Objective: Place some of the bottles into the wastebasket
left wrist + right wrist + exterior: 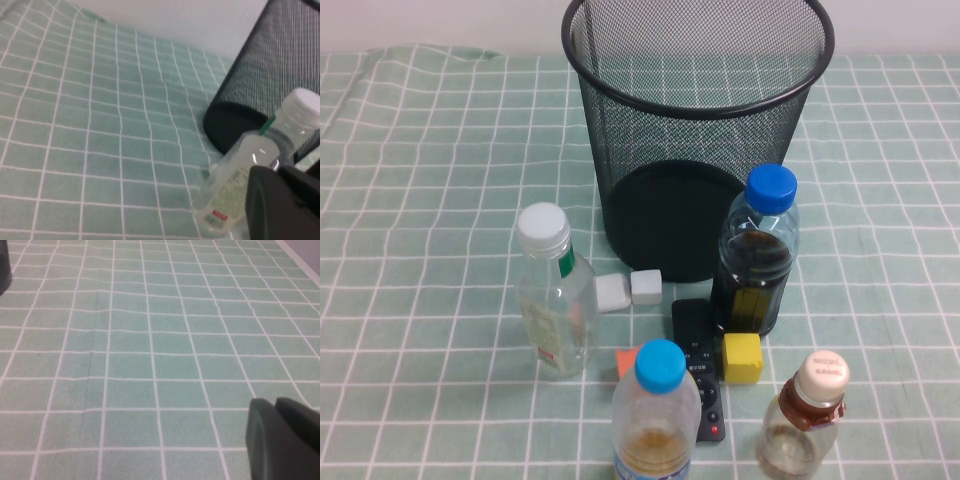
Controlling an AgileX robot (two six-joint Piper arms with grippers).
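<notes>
Showing only a dark corner of each, the left gripper and right gripper hide their finger state. The white-capped bottle stands some way ahead of the left gripper, before the wastebasket; the right gripper hangs over bare tablecloth.

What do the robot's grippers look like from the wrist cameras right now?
Little shows. The left gripper appears as a matte black, rounded, blocky part at its wrist view's edge; the right gripper looks alike. No cables or markings show. Neither arm appears in the high view.

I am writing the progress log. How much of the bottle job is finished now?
Nothing is done: the white-capped bottle and cream-capped bottle both stand on the table outside the wastebasket. The left tool is short of the white-capped bottle; the right tool is over bare cloth. Both bottles remain.
</notes>
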